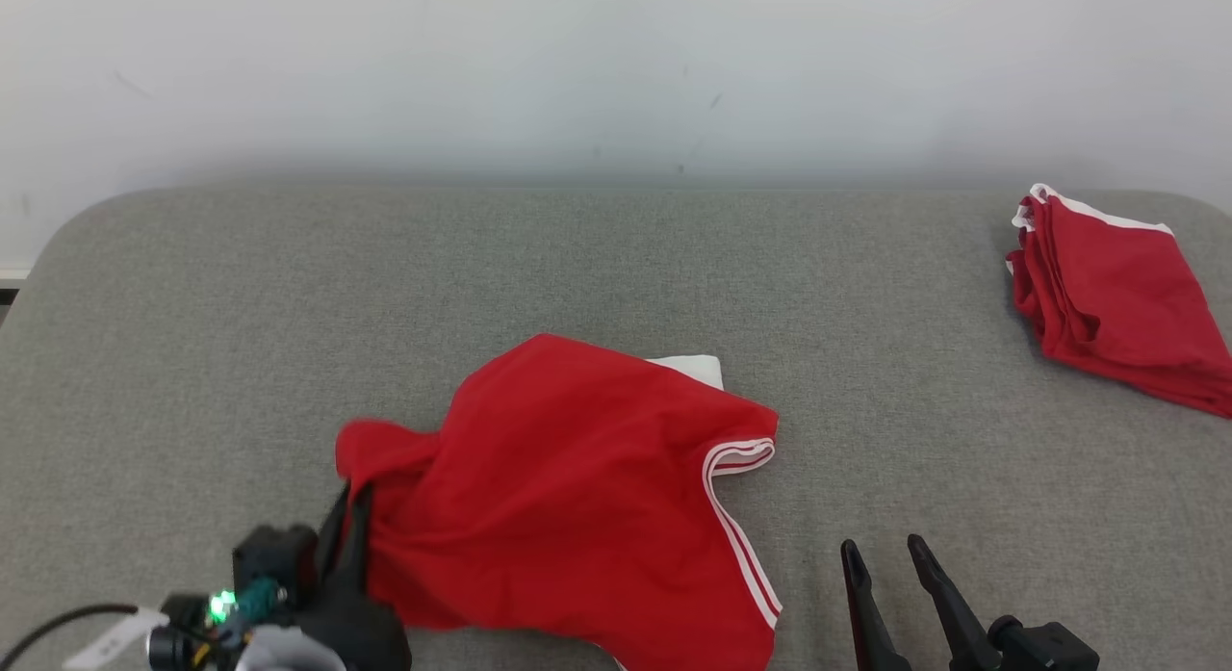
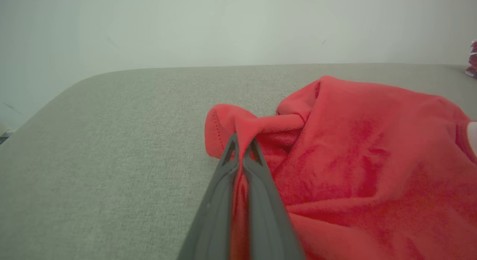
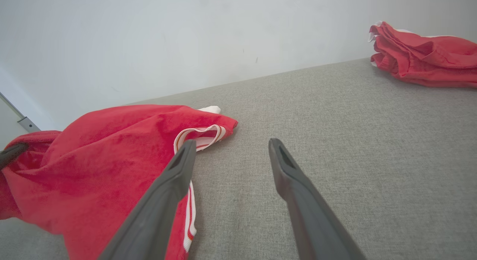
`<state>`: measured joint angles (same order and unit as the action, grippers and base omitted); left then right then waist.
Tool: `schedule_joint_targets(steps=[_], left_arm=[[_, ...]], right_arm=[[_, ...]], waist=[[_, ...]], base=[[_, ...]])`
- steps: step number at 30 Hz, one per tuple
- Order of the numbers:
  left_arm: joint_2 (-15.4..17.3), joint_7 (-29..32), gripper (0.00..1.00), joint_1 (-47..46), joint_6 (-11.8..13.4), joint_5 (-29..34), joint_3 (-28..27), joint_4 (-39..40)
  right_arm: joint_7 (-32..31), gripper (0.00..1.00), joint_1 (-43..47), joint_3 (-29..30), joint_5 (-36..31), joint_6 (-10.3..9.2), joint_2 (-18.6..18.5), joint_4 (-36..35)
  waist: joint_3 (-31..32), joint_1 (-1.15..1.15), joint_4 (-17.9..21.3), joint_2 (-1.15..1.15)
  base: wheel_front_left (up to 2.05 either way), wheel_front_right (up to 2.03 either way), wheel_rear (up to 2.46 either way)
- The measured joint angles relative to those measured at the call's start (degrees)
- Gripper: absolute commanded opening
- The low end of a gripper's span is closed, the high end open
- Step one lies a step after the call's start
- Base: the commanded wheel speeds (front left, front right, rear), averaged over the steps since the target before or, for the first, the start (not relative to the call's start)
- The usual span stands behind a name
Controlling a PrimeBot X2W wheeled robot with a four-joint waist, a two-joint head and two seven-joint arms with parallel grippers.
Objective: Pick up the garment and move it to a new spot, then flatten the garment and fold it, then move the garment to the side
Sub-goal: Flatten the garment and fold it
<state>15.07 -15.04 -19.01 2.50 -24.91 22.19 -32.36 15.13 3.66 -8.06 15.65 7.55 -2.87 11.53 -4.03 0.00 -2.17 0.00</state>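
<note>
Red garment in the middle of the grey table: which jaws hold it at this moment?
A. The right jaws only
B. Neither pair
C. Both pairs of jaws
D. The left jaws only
D: in the left wrist view the left jaws are pinched shut on a bunched corner of the red garment, while the right jaws stand open over the grey table, apart from the cloth.

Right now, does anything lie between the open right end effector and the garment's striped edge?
Nothing visible does: only bare grey surface separates the right end effector from the garment.
</note>
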Motion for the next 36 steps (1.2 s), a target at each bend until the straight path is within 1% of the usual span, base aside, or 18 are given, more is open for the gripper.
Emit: schedule_joint_targets(steps=[3,4,5,6,12,16,19,23,27,28,33,34,35,36], left_arm=[[-0.3,0.0,0.00,3.3,-0.5,-0.8,-0.4,-0.3],[-0.5,0.0,0.03,3.8,-0.6,-1.1,-0.6,-0.1],[-0.5,0.0,0.49,3.9,-0.8,-1.0,-0.7,0.2],[-0.8,0.0,1.00,4.1,-0.8,-0.9,-1.4,1.0],[-1.9,0.0,1.00,7.3,-1.1,3.1,-6.5,10.1],[-3.1,0.0,1.00,11.4,-2.0,6.3,-10.7,15.2],[-4.9,0.0,1.00,14.1,-3.1,8.7,-13.6,17.9],[-7.2,0.0,1.00,17.3,-4.6,11.3,-17.1,19.0],[-9.1,0.0,1.00,19.1,-6.1,13.3,-19.0,19.1],[-9.1,0.0,1.00,19.1,-6.1,13.3,-19.0,19.1],[-10.6,0.0,1.00,19.3,-7.3,15.1,-20.6,18.4],[-10.8,0.0,1.00,19.3,-7.6,15.2,-20.7,18.2],[-11.0,0.0,1.00,19.3,-7.7,15.4,-20.8,18.1],[-11.2,0.0,1.00,19.3,-8.1,15.6,-21.0,18.0]], right_arm=[[0.0,1.00,0.0,0.0,0.3,0.00,0.0,0.2],[0.0,1.00,0.0,0.1,0.3,0.00,0.0,0.4],[0.0,1.00,-0.1,0.0,0.5,0.00,0.0,0.5],[0.0,1.00,-0.1,-0.1,0.5,0.00,0.0,0.7],[0.0,1.00,-2.3,-1.6,0.5,0.00,0.0,3.4],[0.0,1.00,-5.0,-2.8,0.3,0.00,0.0,7.0],[0.0,1.00,-7.6,-3.6,-0.1,0.00,0.0,10.5],[0.0,1.00,-12.2,-5.1,-1.2,0.00,0.0,16.6],[0.0,1.00,-16.9,-7.2,-2.2,0.00,-0.2,25.6],[0.0,1.00,-16.9,-7.2,-2.2,0.00,-0.2,25.6],[0.0,1.00,-22.8,-7.7,-3.0,0.00,-0.4,37.3],[0.0,0.57,-23.6,-7.8,-3.0,0.00,-0.4,39.3],[0.0,0.00,-24.1,-8.1,-3.0,0.00,-0.4,40.6],[0.0,0.00,-24.8,-8.4,-2.7,0.00,-0.4,41.2]], waist=[[0.1,0.00,-0.2,0.00],[0.1,0.00,-0.3,0.00],[0.2,0.00,-0.5,0.00],[0.3,0.00,-0.6,0.00],[0.6,0.00,-1.9,0.00],[0.8,0.00,-3.1,0.00],[0.9,0.00,-4.1,0.00],[1.0,0.00,-5.5,0.00],[1.0,0.00,-6.8,0.00],[1.0,0.00,-6.8,0.00],[1.0,0.00,-8.5,0.00],[1.0,0.00,-8.8,0.00],[1.0,0.00,-9.0,0.00],[1.0,0.00,-9.2,0.00]], base=[[0.00,0.00,0.00],[0.00,0.00,0.00],[0.00,0.00,0.00],[0.00,0.00,0.00],[0.00,0.00,0.00],[0.00,0.00,0.00],[0.00,0.00,0.00],[0.00,0.00,0.00],[0.00,0.00,0.00],[0.00,0.00,0.00],[0.00,0.00,0.00],[0.00,0.00,0.00],[0.00,0.00,0.00],[0.00,0.00,0.00]])
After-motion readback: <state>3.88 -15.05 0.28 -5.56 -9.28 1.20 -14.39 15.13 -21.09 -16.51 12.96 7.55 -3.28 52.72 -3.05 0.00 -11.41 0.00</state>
